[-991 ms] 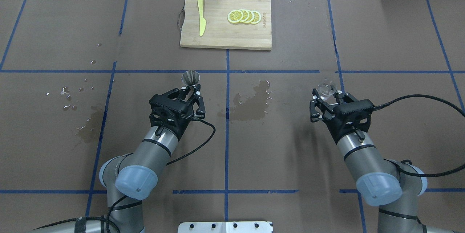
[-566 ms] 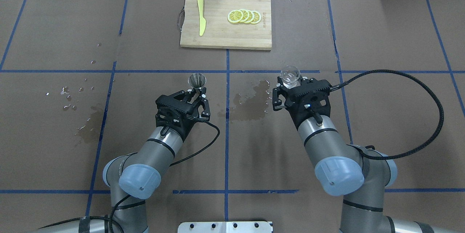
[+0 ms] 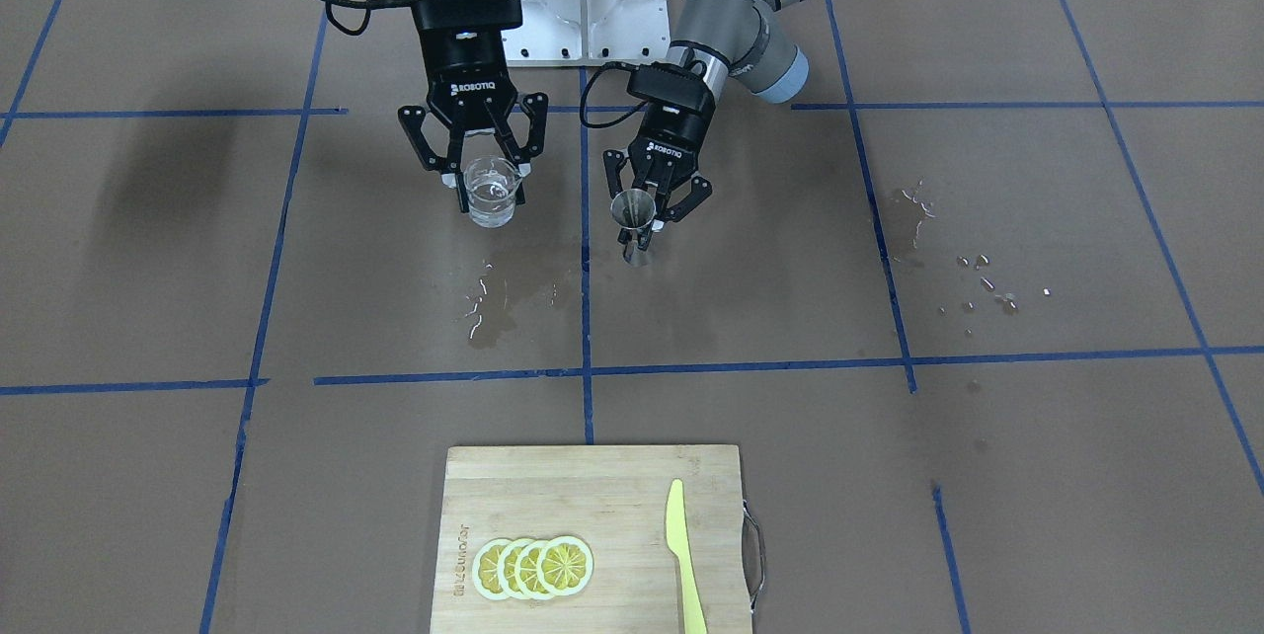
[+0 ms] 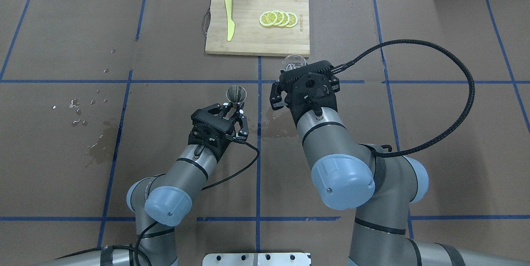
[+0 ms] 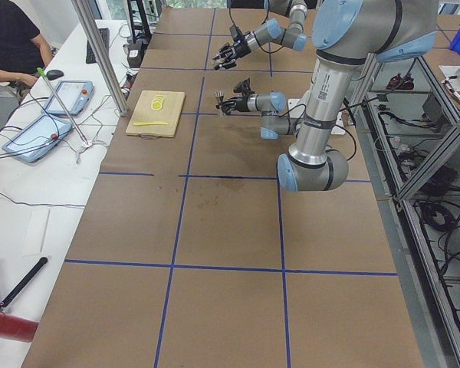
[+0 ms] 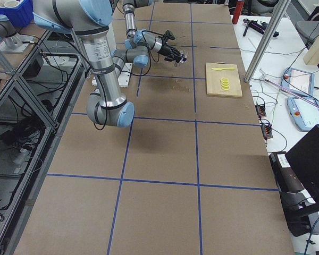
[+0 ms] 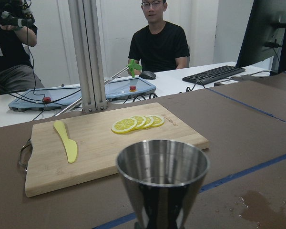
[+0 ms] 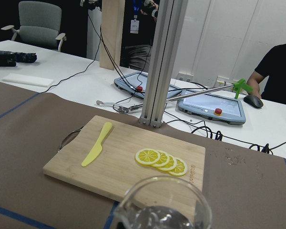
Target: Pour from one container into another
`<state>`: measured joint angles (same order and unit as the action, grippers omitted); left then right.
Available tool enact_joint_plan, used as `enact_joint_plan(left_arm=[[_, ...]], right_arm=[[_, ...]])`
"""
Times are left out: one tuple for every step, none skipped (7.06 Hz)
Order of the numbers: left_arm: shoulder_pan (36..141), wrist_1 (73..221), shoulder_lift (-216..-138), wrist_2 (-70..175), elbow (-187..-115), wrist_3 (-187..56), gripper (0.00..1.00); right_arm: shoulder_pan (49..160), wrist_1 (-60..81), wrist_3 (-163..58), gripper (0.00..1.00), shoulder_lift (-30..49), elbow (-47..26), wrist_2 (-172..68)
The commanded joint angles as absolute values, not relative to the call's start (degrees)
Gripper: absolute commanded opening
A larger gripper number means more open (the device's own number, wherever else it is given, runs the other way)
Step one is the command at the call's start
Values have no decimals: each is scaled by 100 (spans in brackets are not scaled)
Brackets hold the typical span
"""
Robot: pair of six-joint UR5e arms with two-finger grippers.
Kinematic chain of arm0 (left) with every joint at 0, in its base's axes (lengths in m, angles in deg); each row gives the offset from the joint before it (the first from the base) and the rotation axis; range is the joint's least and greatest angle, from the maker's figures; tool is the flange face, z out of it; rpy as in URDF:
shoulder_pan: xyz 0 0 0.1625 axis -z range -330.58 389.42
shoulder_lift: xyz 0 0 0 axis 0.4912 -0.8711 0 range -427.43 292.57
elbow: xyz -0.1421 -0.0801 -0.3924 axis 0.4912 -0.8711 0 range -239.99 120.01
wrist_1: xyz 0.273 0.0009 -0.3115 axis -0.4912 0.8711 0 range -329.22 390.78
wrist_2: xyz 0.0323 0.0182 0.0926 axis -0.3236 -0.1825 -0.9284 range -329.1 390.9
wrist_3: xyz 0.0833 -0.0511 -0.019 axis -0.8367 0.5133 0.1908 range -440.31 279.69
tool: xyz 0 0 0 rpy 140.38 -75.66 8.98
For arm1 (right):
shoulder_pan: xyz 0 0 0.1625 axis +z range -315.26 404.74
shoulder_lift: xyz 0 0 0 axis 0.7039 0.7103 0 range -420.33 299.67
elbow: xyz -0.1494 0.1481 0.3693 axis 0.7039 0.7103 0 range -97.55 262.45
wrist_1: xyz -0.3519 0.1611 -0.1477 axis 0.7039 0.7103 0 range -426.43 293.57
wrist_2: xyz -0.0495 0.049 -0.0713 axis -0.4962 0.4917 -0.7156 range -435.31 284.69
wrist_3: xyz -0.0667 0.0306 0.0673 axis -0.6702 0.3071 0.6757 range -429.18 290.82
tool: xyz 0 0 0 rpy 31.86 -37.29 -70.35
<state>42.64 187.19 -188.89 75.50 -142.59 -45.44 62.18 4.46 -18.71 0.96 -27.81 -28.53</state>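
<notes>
- My right pincer point(image 3: 489, 184) is clamped on a clear glass beaker point(image 3: 491, 195), one finger on each side of its wall. It sits upper left of centre in the front-facing view.
- The beaker stands upright with a little water in it. From my right wrist camera its rim point(image 8: 162, 202) fills the bottom edge of the frame.
- In the overhead view the beaker point(image 4: 293, 62) peeks out just above my right wrist housing, close below the lower edge of the cutting board point(image 4: 256, 40).
- My left pincer point(image 3: 640, 222) is closed around the narrow waist of a steel measuring cup point(image 3: 632, 207), just right of the beaker in the front-facing view. The two vessels are apart.
- The steel cup is upright, mouth up. In the overhead view it point(image 4: 236, 91) sits left of centre, lower left of the beaker, beyond my left fingertips point(image 4: 240, 110).
- In my left wrist view the steel cup point(image 7: 162, 181) fills the lower middle of the frame.
- On the board lie overlapping lemon slices point(image 4: 278, 18) and a yellow knife point(image 4: 229, 23), well apart.
- A wet patch point(image 3: 504, 303) darkens the paper below the beaker, and droplets point(image 3: 978, 269) speckle the right of the frame.
</notes>
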Motion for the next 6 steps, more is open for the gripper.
enact_joint_plan(left_arm=[[4251,18854,-18977,7546,-14199,-4664,0],[4251,18845,-19029,7528,-14182,-4664,0],[4243,18845,-19030,7528,-14164,-4664,0],[4243,18845,-19047,7528,-14060,-4673,0],[4234,18845,-19073,7519,-14050,-4682,0],[4234,18837,-19082,7519,-14050,-4691,0]], right_arm=[[6240,643,-2195,0,-65,-2785,-2584],[6240,635,-2407,0,-144,-2785,-2400],[6240,669,-2565,0,-223,-2785,-2389],[6240,870,-2611,0,-328,-2777,-2389],[6240,1377,-2654,0,-564,-2768,-2389],[6232,1556,-2733,0,-636,-2742,-2398]])
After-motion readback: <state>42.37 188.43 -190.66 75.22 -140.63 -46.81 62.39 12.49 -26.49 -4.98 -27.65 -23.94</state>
